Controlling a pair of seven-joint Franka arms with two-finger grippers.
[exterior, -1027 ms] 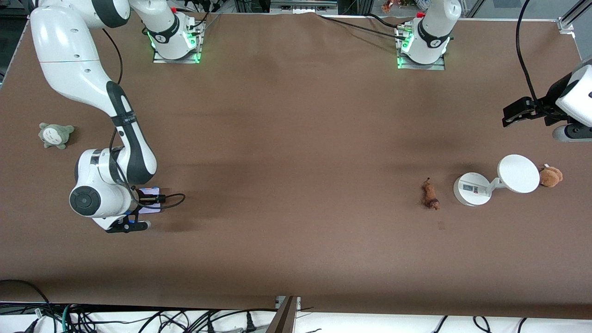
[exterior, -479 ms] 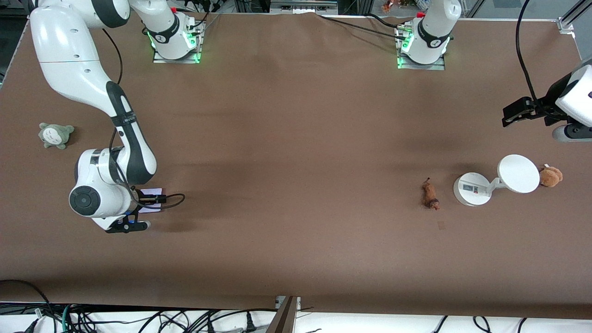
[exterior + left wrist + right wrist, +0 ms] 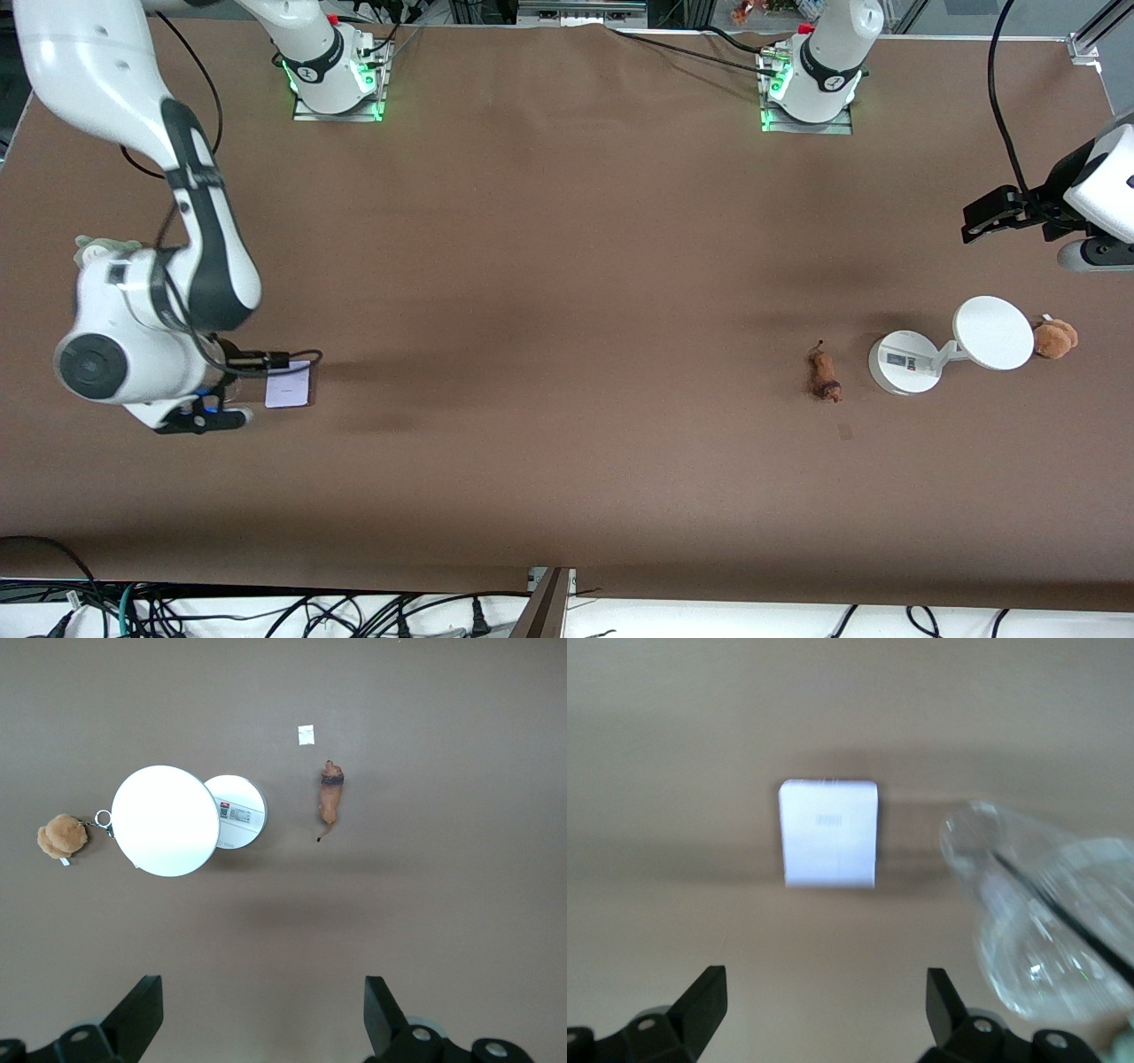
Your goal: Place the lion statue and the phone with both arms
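Observation:
The phone (image 3: 289, 385) lies flat on the brown table near the right arm's end; it also shows in the right wrist view (image 3: 829, 833). My right gripper (image 3: 200, 418) is open and empty, just off the phone toward the right arm's end of the table, its fingertips (image 3: 707, 994) apart. The lion statue (image 3: 824, 374) lies on the table near the left arm's end and shows in the left wrist view (image 3: 330, 799). My left gripper (image 3: 262, 1010) is open and empty, high above the table beside the lion and the stand.
A white stand with a round base (image 3: 904, 361) and a disc (image 3: 993, 332) stands beside the lion. A brown plush toy (image 3: 1054, 338) lies next to the disc. A grey plush (image 3: 89, 250) lies partly hidden by the right arm. A small tape mark (image 3: 306, 734) is near the lion.
My right gripper has moved off the phone toward the right arm's end of the table, leaving the phone uncovered on the table. The left arm has not moved.

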